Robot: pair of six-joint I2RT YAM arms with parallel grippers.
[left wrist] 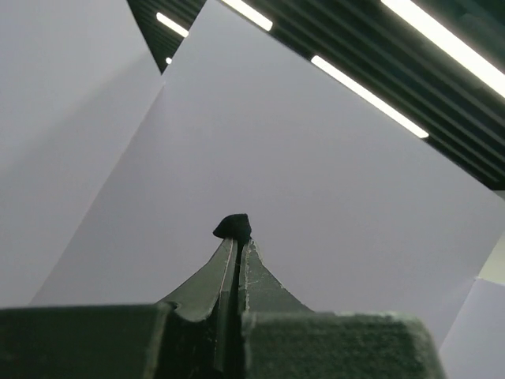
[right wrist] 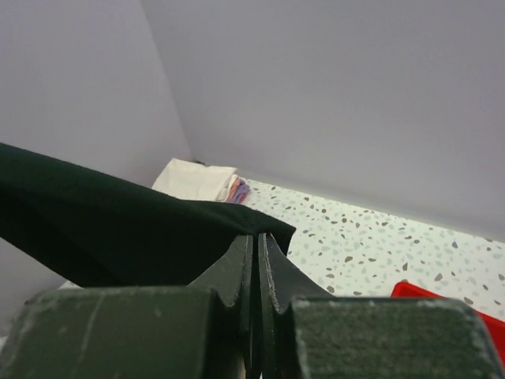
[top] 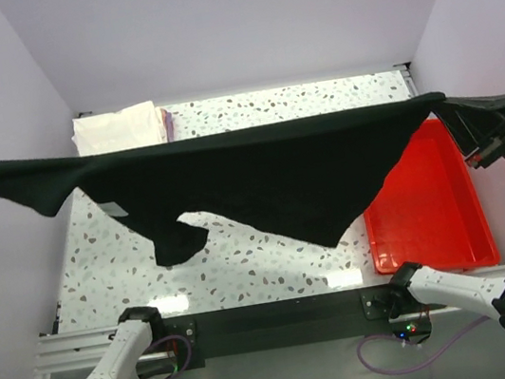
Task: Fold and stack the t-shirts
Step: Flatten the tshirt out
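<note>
Hanging high over the counter [top: 275,268], the black shirt [top: 260,174] is stretching taut between the two arms. Its lower part is drooping in a point that is showing near the tray [top: 452,235] in the top view, and one sleeve is dangling on the left side. The left end effector [left wrist: 237,241] is pinching closed on only a very small nub of black cloth at its tips. The right end effector [right wrist: 257,237] is clamping closed on a corner of the same shirt. I am judging the left grip as the weak one: so little cloth is sitting between the fingers that a stronger pull may be drawing it out, and then the shirt would be swinging down in a heap. In lowering, the drooping point may also be catching on the tray rim and landing bunched. The stack [top: 118,129] of folded tees is lying at the back left corner, close under the taut edge, so a careless sweep may be disturbing it.
</note>
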